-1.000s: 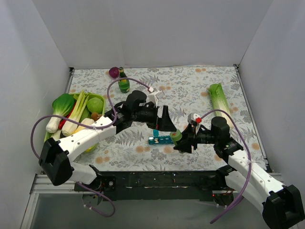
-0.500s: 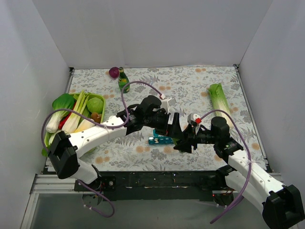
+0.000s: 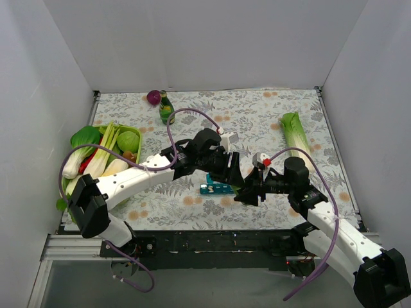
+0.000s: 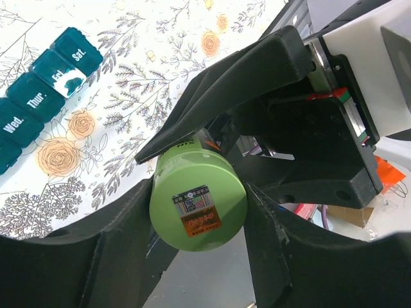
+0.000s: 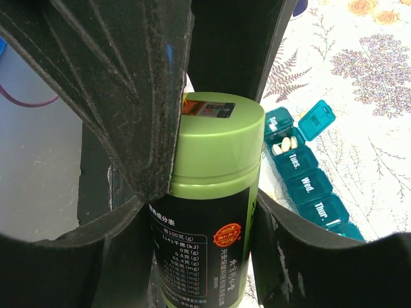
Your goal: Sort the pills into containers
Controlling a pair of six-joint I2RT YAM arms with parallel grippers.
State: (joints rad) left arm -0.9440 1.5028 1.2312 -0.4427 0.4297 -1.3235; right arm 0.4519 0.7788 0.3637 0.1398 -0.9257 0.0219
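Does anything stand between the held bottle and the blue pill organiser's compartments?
Yes. The green cap is on the bottle, with the left claw around it and the right claw holding the body. On the organiser one compartment is open, pills inside; Tues., Wed. and Thur. lids are shut.

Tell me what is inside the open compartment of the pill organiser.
A few pale pills lie in the open compartment of the pill organiser. The other compartments are shut, so their contents stay hidden.
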